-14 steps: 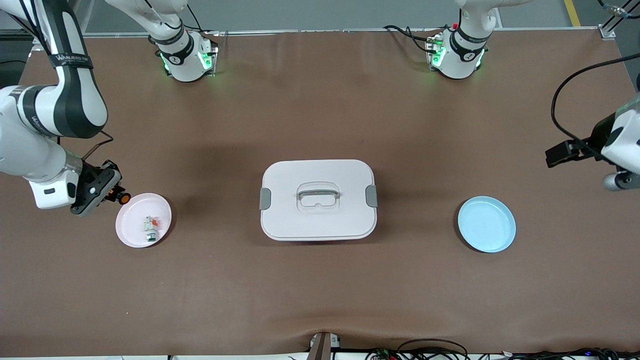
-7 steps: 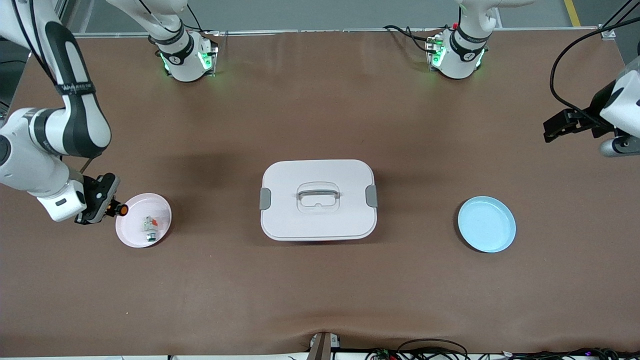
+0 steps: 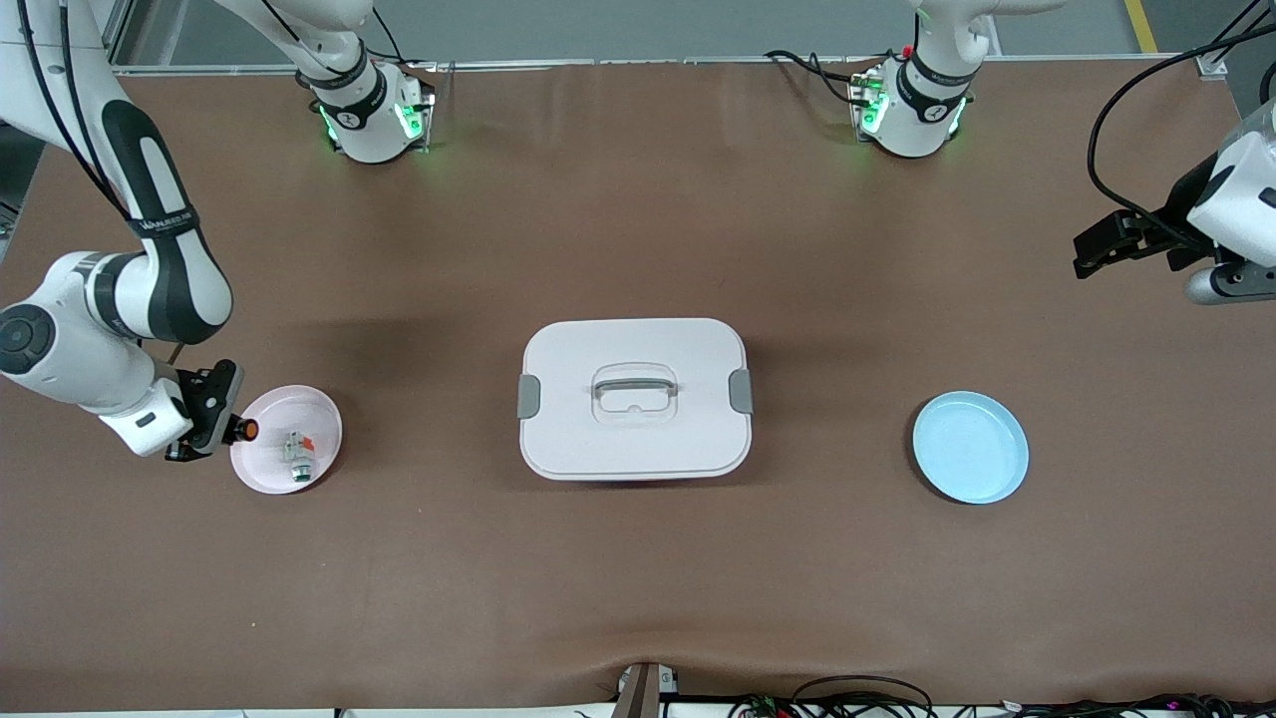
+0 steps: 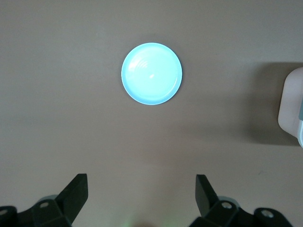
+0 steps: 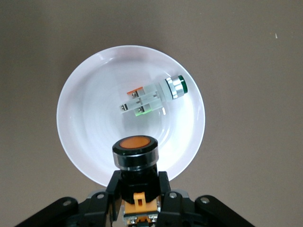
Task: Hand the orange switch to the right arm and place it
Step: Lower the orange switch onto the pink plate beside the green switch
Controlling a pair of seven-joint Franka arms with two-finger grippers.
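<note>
Placing step in hand, by the look of it; pink plate (image 3: 309, 469) as landmark; left gripper (image 4: 142, 198) spread wide and empty, waiting well apart from it; right gripper (image 3: 221, 429) clamped on orange switch (image 5: 135, 151), over plate's rim; next: lower, then release inside, beside the green-capped part (image 5: 154, 97).

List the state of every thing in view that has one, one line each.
Right gripper: shut on the orange switch, over the pink plate's rim.
Orange switch: held, not yet placed.
Round pink plate: holds a white-grey part.
Left gripper: open, empty, waiting.
Round blue plate: empty.
White lidded box: closed.
</note>
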